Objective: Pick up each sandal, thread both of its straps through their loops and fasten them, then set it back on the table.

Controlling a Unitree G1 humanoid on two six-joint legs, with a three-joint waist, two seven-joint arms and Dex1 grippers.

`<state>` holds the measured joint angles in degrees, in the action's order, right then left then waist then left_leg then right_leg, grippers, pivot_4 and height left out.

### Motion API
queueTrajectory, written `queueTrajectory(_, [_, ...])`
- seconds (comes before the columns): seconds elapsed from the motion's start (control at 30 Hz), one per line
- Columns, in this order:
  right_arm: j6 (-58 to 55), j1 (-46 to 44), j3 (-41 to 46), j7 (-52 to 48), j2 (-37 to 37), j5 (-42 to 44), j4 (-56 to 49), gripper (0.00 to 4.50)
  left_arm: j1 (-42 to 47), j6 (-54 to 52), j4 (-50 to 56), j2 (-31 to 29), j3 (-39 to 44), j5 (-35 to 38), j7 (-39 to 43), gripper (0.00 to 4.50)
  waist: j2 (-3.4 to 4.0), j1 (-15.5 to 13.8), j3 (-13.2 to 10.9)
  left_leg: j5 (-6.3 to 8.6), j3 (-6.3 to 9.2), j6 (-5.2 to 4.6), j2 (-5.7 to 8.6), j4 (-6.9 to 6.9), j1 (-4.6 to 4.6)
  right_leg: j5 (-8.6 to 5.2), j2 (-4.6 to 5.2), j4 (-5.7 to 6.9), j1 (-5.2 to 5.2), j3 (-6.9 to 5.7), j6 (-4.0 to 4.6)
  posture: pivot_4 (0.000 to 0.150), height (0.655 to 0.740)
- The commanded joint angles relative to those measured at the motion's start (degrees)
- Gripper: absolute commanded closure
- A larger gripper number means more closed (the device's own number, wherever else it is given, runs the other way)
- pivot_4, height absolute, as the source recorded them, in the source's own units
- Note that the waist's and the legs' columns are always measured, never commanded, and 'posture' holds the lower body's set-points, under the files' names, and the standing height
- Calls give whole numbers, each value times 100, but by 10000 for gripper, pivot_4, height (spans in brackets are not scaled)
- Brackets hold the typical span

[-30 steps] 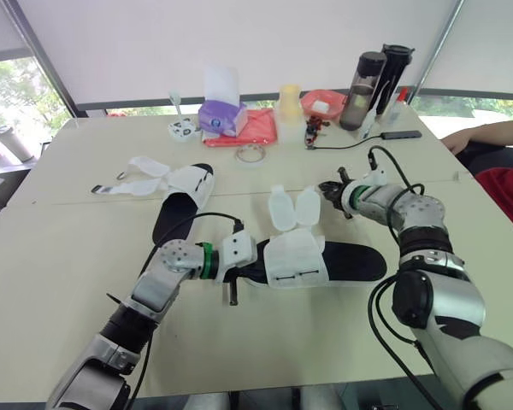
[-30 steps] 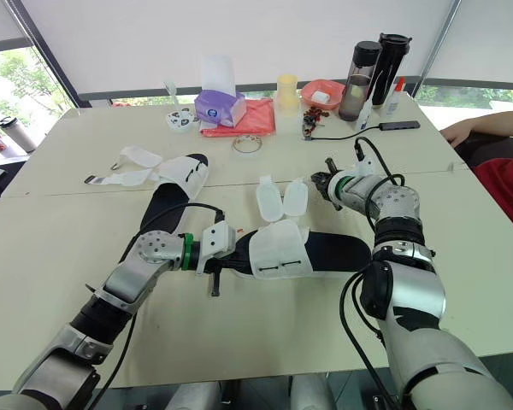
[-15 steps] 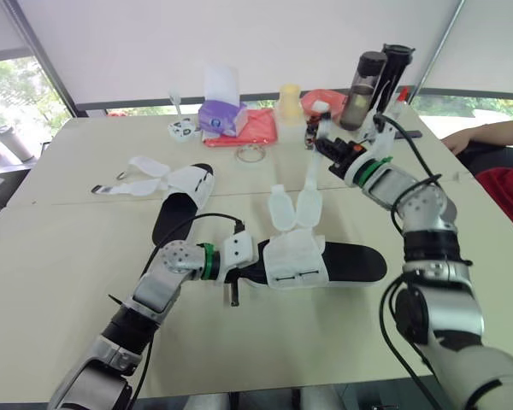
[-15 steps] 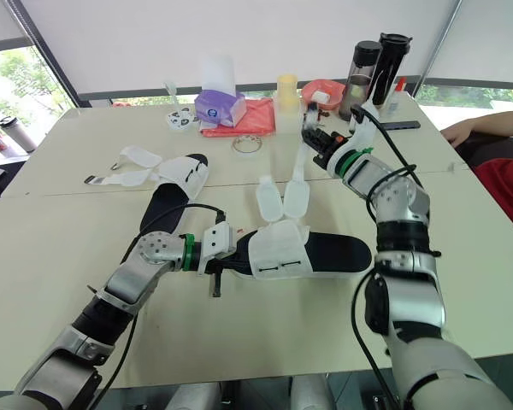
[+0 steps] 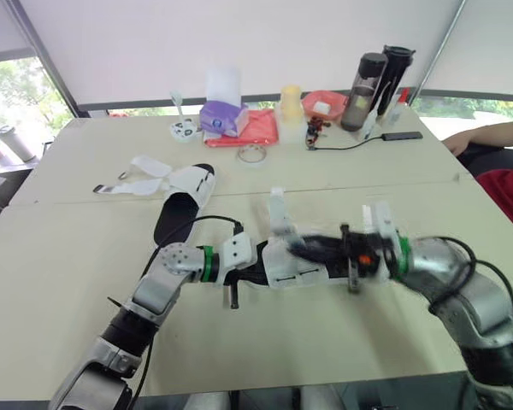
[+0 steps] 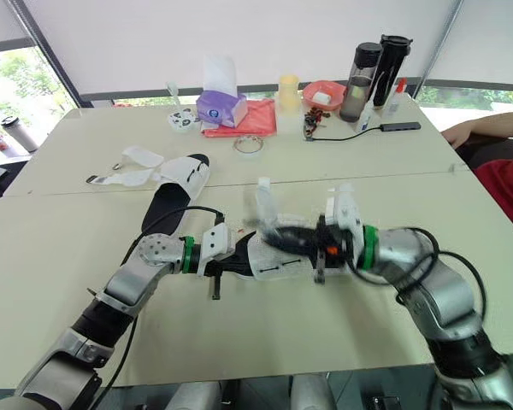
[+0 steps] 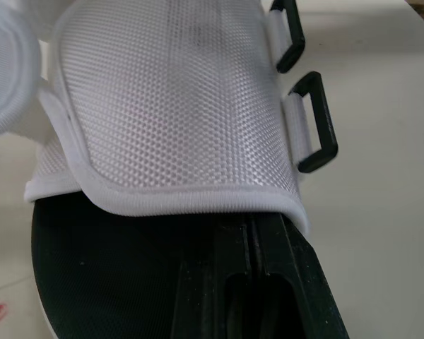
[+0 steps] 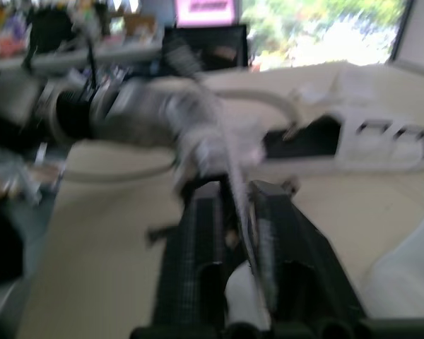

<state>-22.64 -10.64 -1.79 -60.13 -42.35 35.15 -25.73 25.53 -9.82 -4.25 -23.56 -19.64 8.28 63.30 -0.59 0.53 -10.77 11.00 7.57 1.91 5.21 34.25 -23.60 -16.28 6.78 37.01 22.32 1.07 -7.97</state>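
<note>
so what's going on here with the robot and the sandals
The robot is working on the near sandal in the middle of the table. Its left gripper is shut on the black sole at one end, and its right gripper pinches a white strap above the shoe. The black loops sit empty, so nothing is fastened yet. The second sandal lies farther back on the robot's left, straps loose.

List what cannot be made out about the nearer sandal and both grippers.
- Eye views: motion blur smears the right gripper over the sandal; what it holds is unclear.
- Right wrist view: blur hides where the strap leads.
- Left wrist view: the left gripper, shut, is black against the black sole; any grip is unclear.
</note>
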Motion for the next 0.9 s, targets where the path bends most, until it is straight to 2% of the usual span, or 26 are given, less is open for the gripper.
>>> queueTrajectory(0.03, [337, 202, 42, -88, -21, -188, -285, 19839, -45, -119, 15, -24, -95, 4, 91, 45000, 0, 15, 0, 0, -1, 0, 0, 0, 0, 0, 0, 0, -1, 0, 0, 1500, 7400])
queueTrajectory(0.13, [285, 313, 281, 455, 169, -298, -279, 3724, 14, -146, -14, 3, -78, 15, 120, 45000, 0, 3, 1, 0, -3, 0, -2, 0, 2, 1, 1, 0, 0, 1, 2, 1500, 7400])
queueTrajectory(0.17, [40, 304, 491, 778, 242, -154, -269, 343, 27, -156, -20, 2, -64, 25, 129, 45000, 0, -1, 1, 0, -2, 0, -3, 0, 2, 1, 1, 0, 0, 1, 2, 1500, 7400])
queueTrajectory(0.27, [-1068, 389, 1057, 1644, 283, 491, -334, 343, 26, -175, -17, -25, -18, 60, 139, 45000, -1, -12, 0, 0, -3, 0, -1, 1, 1, 1, 3, -1, 0, 3, 3, 1500, 7400])
queueTrajectory(0.33, [-1870, 535, 1566, 2186, 369, 1587, -431, 343, 6, -208, 6, -35, 20, 95, 126, 45000, -1, -27, 0, 0, -2, 0, -1, 1, -2, 1, 4, -2, 3, 3, 3, 1500, 7400])
queueTrajectory(0.43, [-2585, 755, 2017, 2812, 383, 2786, -605, 343, -10, -279, 70, -47, 64, 164, 109, 45000, 1, -59, 1, 0, 3, -1, -3, -2, -4, 1, 2, 0, 8, 2, 4, 1500, 7400])
queueTrajectory(0.57, [-3365, 1432, 2289, 3007, -127, 4107, -920, 343, -19, -340, 138, -84, 87, 220, 108, 45000, 1, -104, 1, 1, 0, -2, -4, -2, -8, 0, 3, -1, 10, 2, 6, 1500, 7400])
queueTrajectory(0.73, [-3516, 2201, 2080, 2745, -458, 4300, -1402, 343, -8, -351, 153, -100, 80, 252, 102, 45000, -2, -121, 0, 1, -6, -4, -5, 6, -14, -8, 4, -6, 8, 1, 21, 1500, 7400])
queueTrajectory(0.9, [-2908, 2539, 1055, 2929, -4, 2777, -1445, 343, 34, -415, 225, -37, 71, 284, 50, 45000, -8, -120, 4, 1, -6, -4, -6, 9, -15, -8, 4, -6, 9, -1, 22, 1500, 7400])
